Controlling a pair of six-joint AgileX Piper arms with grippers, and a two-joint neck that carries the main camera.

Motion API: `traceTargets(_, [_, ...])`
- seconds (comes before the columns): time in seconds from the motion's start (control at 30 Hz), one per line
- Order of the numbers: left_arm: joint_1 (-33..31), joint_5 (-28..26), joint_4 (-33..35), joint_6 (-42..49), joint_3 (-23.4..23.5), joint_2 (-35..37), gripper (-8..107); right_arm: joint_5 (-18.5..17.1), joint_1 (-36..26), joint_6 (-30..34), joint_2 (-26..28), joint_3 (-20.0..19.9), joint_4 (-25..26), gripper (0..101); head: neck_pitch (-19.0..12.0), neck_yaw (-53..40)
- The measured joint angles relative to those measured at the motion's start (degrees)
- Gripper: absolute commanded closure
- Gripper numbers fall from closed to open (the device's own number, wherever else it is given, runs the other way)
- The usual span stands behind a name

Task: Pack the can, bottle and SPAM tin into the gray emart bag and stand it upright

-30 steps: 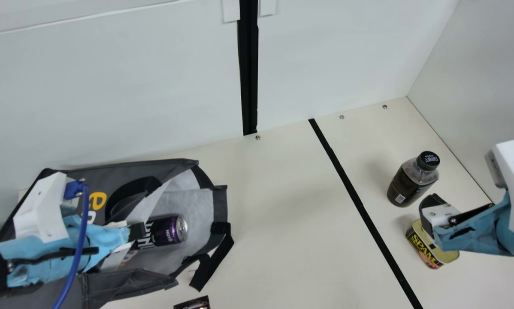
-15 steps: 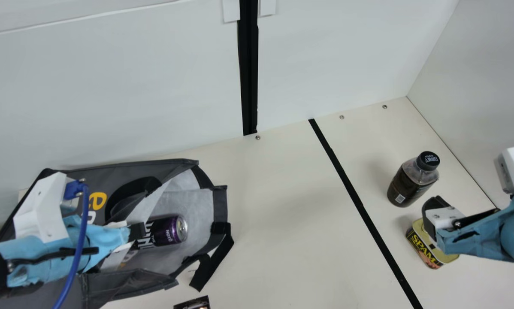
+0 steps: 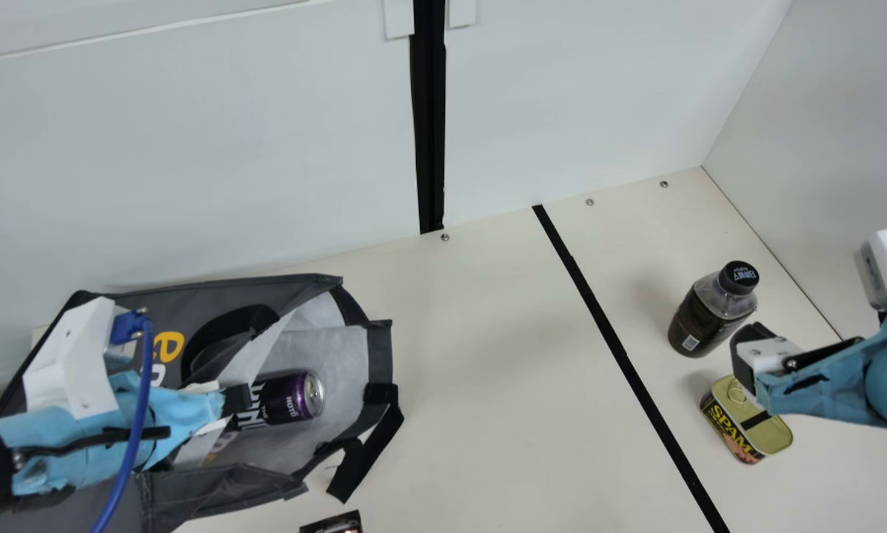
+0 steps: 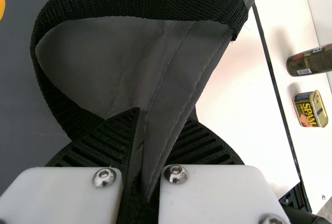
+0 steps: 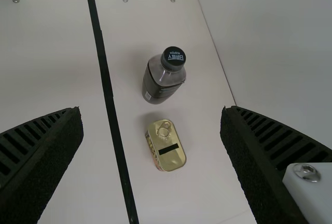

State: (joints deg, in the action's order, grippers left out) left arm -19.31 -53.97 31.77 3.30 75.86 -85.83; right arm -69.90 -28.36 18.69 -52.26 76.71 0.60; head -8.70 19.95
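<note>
I count one bag [image 3: 380, 355], one can [image 3: 288, 398], one bottle [image 3: 708, 317] and one SPAM tin [image 3: 740, 423].

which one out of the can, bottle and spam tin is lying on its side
The purple can: it lies on its side inside the gray bag, while the bottle and SPAM tin stand upright on the table.

our left gripper [image 3: 239, 400] at the opening of the gray bag [image 3: 177, 300], purple can [image 3: 288, 397] lying inside, our right gripper [image 3: 747, 357] by the SPAM tin [image 3: 732, 426], bottle [image 3: 710, 314] upright near the tin
</note>
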Motion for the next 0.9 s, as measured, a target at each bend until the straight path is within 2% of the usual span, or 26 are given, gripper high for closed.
traceTargets(0.5, [0.0, 0.0, 0.0, 0.0, 0.0, 0.0, 107, 0.1, -10.5, 8.6, -7.8, 2.8, -10.6, 6, 0.0, 0.0])
traceTargets(0.9, [0.0, 0.0, 0.0, 0.0, 0.0, 0.0, 107, 0.1, -15.7, 11.9, -14.1, 4.7, -13.6, 6, 0.0, 0.0])
